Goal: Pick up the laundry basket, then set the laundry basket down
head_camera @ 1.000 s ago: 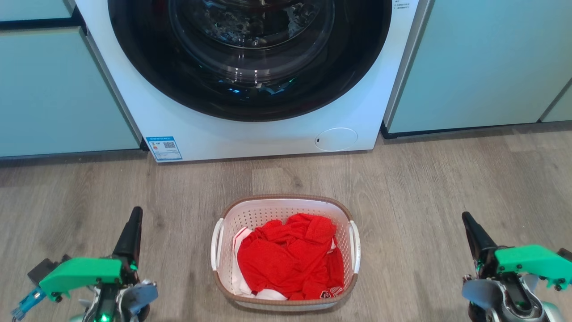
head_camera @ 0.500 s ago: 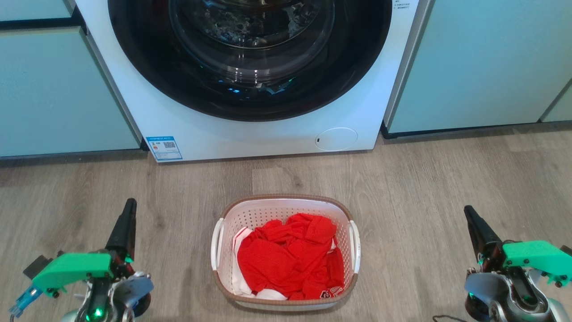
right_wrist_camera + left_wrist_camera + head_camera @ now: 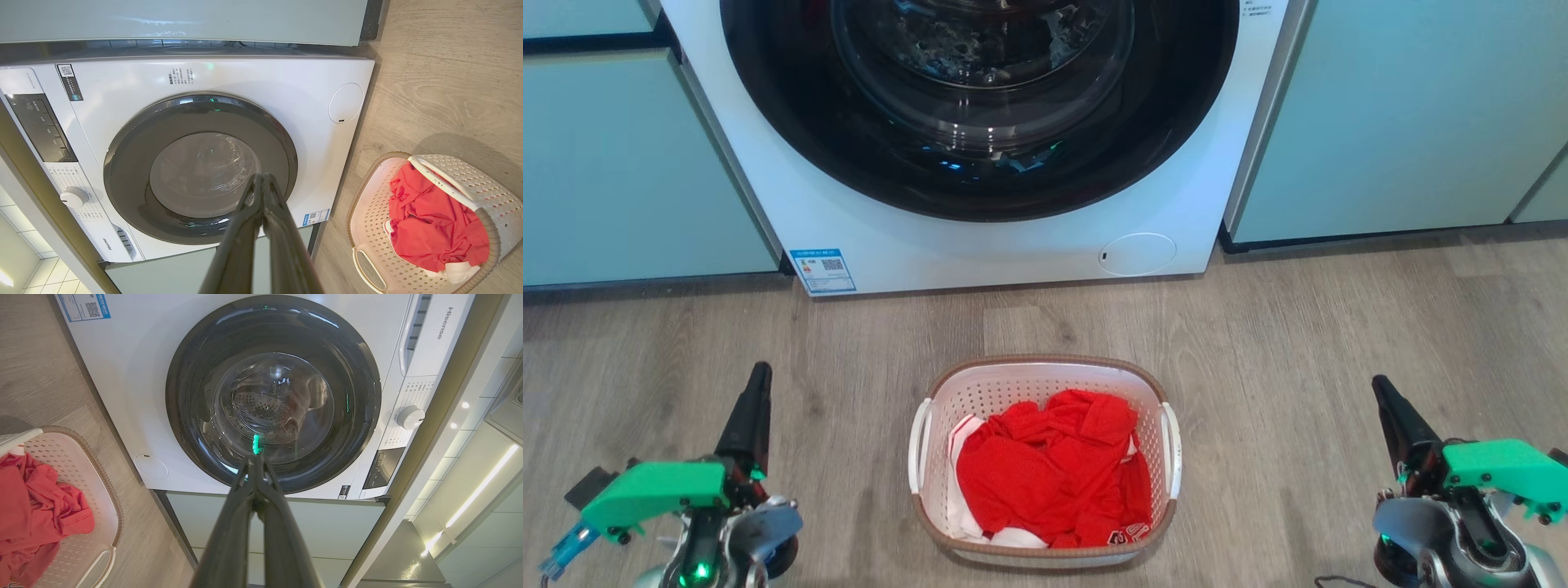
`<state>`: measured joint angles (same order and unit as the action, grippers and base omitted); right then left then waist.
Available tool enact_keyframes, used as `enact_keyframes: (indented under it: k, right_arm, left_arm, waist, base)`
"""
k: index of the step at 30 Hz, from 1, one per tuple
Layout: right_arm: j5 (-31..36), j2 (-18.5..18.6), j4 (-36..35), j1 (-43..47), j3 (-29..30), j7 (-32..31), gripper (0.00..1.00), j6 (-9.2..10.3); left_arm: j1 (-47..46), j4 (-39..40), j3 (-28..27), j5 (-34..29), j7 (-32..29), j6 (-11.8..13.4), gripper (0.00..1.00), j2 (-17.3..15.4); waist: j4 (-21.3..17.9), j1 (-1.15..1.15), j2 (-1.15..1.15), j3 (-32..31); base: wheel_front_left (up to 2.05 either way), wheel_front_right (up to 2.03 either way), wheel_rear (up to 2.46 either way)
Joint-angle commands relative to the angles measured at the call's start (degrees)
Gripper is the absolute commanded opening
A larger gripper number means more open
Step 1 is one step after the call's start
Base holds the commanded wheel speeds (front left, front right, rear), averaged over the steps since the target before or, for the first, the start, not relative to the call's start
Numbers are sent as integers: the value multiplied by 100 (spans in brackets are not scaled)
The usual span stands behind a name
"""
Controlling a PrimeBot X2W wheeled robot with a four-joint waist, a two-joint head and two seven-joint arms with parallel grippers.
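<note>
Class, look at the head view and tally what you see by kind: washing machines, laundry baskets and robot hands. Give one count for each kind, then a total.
washing machine: 1
laundry basket: 1
robot hands: 2 (left hand, right hand, both shut)
Total: 4

In your right wrist view, the right gripper has its two dark fingers pressed together at the tips, with nothing between them. They lie across the round glass door of the washing machine. The laundry basket stands on the wood floor to the right of the washing machine, apart from it. Red clothes are heaped inside the basket.
</note>
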<state>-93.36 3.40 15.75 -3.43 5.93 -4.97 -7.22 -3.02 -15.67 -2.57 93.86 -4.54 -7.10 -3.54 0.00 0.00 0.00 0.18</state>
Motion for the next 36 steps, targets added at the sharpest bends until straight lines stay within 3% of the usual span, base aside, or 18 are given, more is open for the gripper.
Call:
enact_keyframes:
  k: [1,36]
  right_arm:
    - [3,50,-181,-263,-81,-39,0,-26]
    - [49,11,-177,-268,-26,-83,0,-26]
  left_arm:
    - [-302,170,-223,-27,-56,-38,0,-58]
    - [-307,167,-288,-81,-108,-38,0,-12]
  waist:
    - [0,0,0,0]
    - [0,0,0,0]
  base:
    - [0,0,0]
    - [0,0,0]
